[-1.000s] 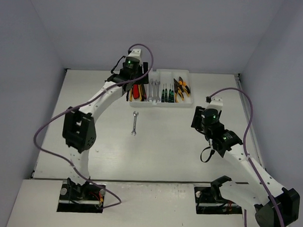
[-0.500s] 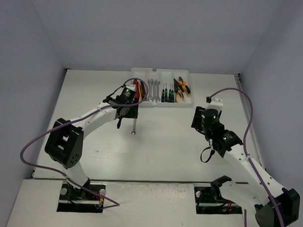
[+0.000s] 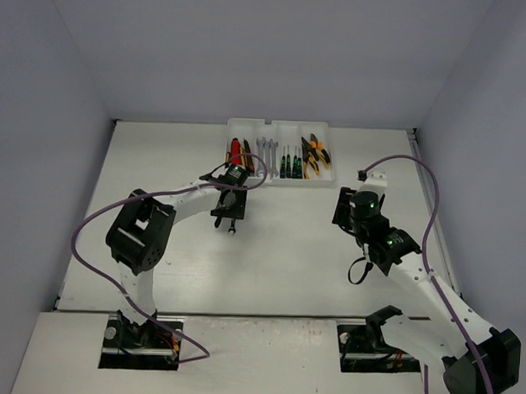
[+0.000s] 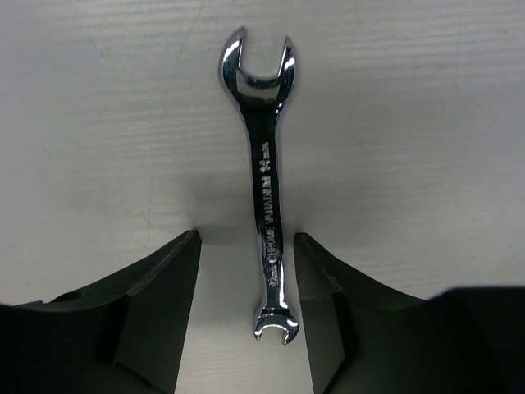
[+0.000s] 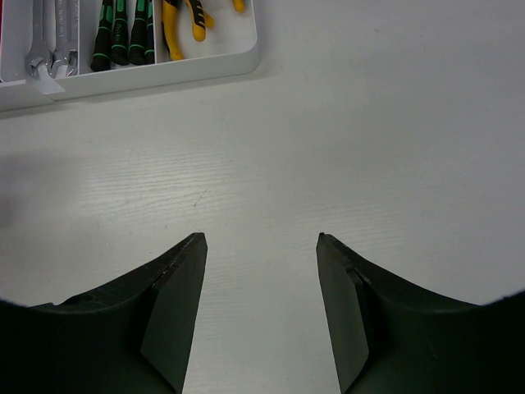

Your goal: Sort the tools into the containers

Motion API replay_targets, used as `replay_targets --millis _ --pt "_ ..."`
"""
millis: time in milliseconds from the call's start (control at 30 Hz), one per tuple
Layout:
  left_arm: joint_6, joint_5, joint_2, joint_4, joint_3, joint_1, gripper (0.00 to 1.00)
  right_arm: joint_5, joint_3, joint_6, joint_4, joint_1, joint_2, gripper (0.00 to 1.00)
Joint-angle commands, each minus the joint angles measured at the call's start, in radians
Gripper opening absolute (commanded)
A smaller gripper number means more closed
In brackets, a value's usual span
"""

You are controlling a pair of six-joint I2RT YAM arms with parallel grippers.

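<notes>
while the left gripper (image 4: 246, 238) straddles the lone wrench (image 4: 265, 172) on the table (image 3: 287, 250), jaws part-open, nothing held | step: pick-up | next: pinch shaft, carry to wrench slot of tray (image 3: 248, 122) | right gripper (image 5: 261, 238): parted, empty

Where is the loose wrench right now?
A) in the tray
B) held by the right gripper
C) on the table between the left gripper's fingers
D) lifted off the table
C: the wrench lies flat on the table, its near end between the open fingers of the left gripper, a gap on either side.
</notes>
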Motion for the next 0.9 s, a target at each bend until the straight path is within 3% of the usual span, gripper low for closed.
replay_targets --millis 0,300,500,867 --pt "-0.041 -0.007 0.009 0.024 0.072 -0.004 0.43 0.037 0.004 0.013 0.061 0.007 -0.012 0.54" --pt "-0.064 0.005 0.072 0.021 0.084 0.001 0.28 0.038 0.007 0.010 0.059 0.010 -0.006 0.54" --pt "-0.079 0.009 0.075 0.010 0.073 0.002 0.00 0.038 0.008 0.011 0.059 0.010 0.001 0.54" --pt "-0.061 0.038 -0.113 0.031 0.092 -0.022 0.00 0.035 0.005 0.012 0.060 0.010 -0.011 0.54"
